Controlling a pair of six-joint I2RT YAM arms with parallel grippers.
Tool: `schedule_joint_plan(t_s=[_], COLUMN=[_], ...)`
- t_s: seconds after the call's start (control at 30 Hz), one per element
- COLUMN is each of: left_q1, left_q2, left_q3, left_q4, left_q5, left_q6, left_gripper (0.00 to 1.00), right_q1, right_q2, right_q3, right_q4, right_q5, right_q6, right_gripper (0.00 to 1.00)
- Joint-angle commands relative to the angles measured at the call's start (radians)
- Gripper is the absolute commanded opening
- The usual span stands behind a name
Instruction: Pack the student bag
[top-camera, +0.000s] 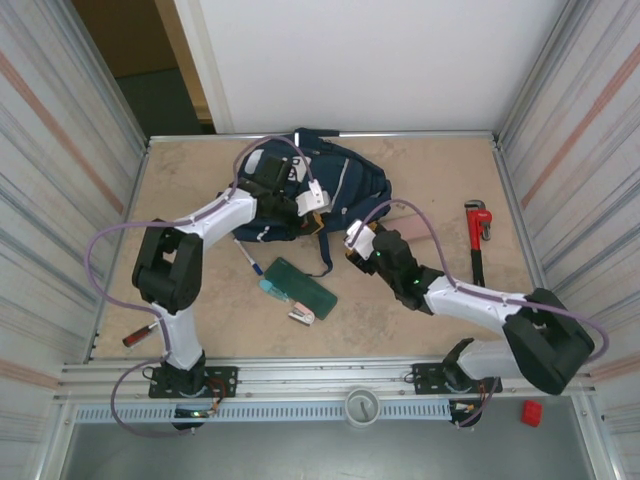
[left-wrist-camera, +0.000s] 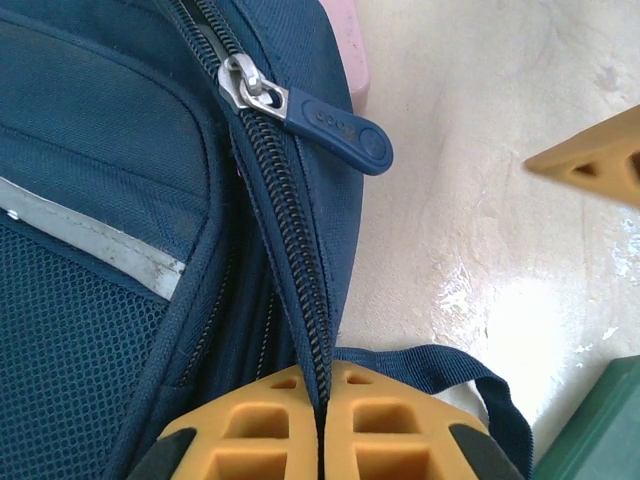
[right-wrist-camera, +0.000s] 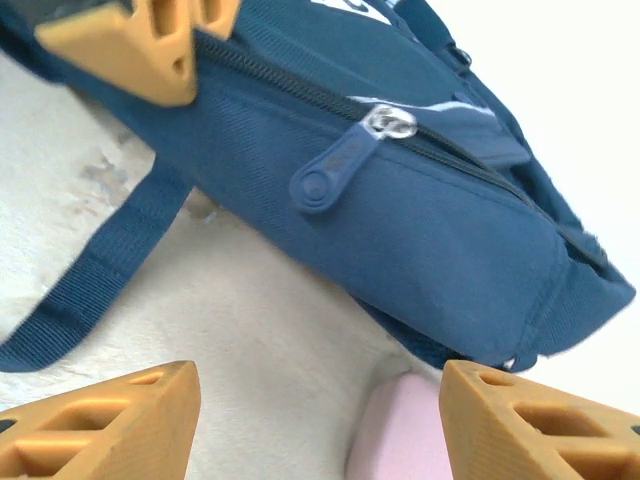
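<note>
Left gripper (left-wrist-camera: 322, 400) pinches student bag (left-wrist-camera: 100, 150) (zipper edge); right gripper (right-wrist-camera: 318, 385) gapes beside it.

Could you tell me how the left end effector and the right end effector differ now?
The left end effector is shut, pinching the student bag at its zipper; the right end effector is open and grips nothing. The left touches the bag; the right sits beside it, by a pink object. Both have orange fingers.

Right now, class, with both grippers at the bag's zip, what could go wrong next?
The left gripper is pinched shut on the closed zip line of the student bag; sliding the zipper pull toward it may jam.
The open right gripper sits beside a pink object, so closing could grab that instead.
</note>
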Motion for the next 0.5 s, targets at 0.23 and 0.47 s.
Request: schedule_joint_plan(t_s=[0.23, 0.47], left_q1=[0.005, 0.005], left_q2=[-0.019, -0.023], left_q3=[0.050, 0.050], left_q4=[-0.053, -0.063], left_q5=[0.103, 0.096], left_q6=[0.008, 0.013], left_gripper=[0.01, 0.01], right_q1=[0.077, 0.080], right_q2=[0.170, 0.205], right_q3=[0.083, 0.116], right_q4=[0.234, 0.243], right_q5=[0.144, 0.135], right_q6=[-0.279, -0.311], right_gripper=[0.61, 0.57])
